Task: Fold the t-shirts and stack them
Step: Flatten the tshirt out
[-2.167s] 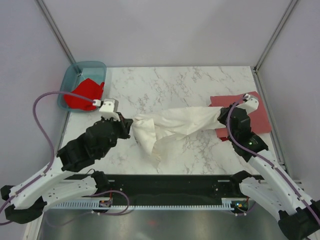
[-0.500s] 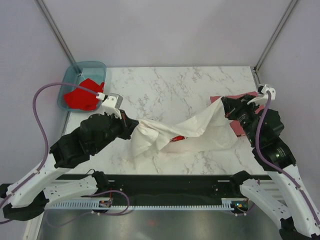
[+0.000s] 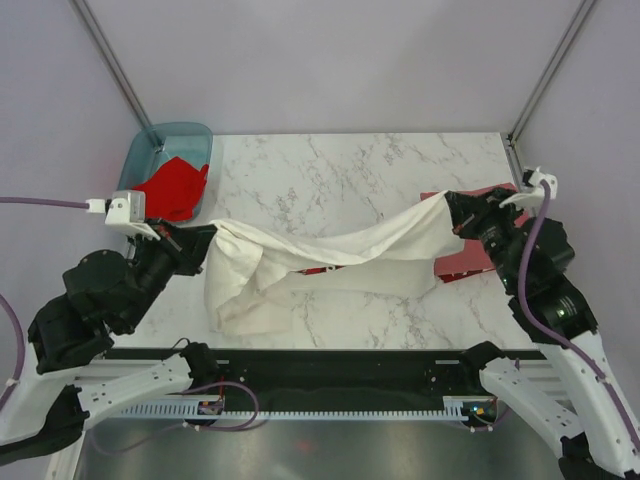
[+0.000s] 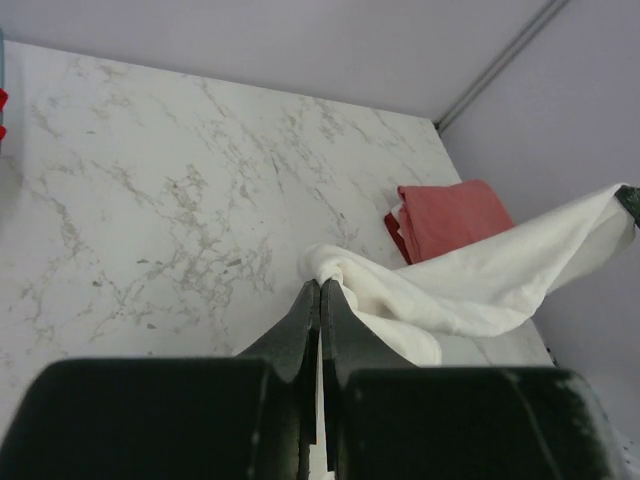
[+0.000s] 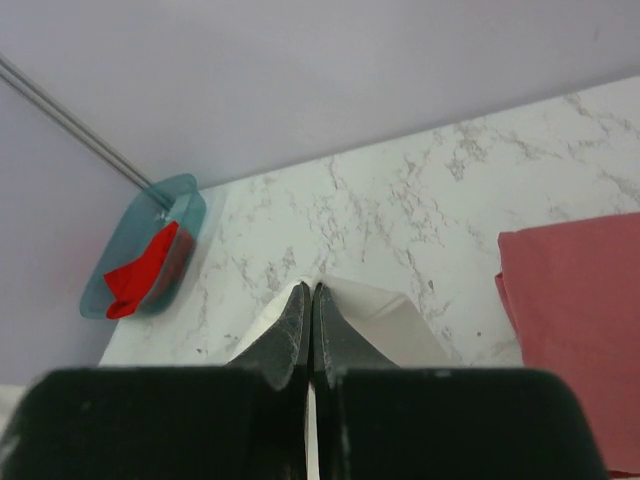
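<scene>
- White shirt (image 3: 340, 250): stretched between both grippers, lower folds trailing on the tabletop (image 3: 350, 170); apparently being spread for folding.
- Left gripper (image 3: 206, 242), right gripper (image 3: 451, 206): each clenched on a shirt edge.
- Brick-red shirt (image 3: 468, 267): folded, beneath right gripper; probable stack base.

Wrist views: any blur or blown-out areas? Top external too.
Left wrist: left gripper body is a dark, soft-edged block near the lens; white t-shirt bright, folds readable. Right wrist: same dark foreground, marble table sharp. Top external: even light, no glare.
</scene>
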Motion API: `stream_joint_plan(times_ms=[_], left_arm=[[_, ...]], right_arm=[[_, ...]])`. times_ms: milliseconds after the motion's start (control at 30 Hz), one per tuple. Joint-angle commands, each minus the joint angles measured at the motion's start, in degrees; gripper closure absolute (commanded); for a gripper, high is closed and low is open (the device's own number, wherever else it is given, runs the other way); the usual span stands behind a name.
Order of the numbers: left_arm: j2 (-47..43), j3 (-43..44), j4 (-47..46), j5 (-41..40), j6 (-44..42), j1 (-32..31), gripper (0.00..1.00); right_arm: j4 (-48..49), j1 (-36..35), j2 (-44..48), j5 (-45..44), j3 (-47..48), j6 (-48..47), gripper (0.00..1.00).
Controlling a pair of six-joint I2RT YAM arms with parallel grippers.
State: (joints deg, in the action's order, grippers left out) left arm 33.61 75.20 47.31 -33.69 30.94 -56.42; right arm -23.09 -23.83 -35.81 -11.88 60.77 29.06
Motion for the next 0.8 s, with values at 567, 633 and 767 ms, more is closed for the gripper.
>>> stream_joint_plan(times_ms=[567,633,767], left_arm=[[38.89,5.83,-10.48,19.86,0.61,36.27,0.98],[44.25,7.93,-11.18,22.52,2.88,39.10,0.98],[55.22,15.05,-13.29,26.13,3.96,45.51,0.98]], right_arm=[[21.60,0.19,-30.45,-5.34,-2.95,8.82,1.00],[22.56,0.11,-33.96,-7.45,-1.72,8.82,1.00],[24.06,1.33,-42.21,-11.23,6.17,8.21,1.00]])
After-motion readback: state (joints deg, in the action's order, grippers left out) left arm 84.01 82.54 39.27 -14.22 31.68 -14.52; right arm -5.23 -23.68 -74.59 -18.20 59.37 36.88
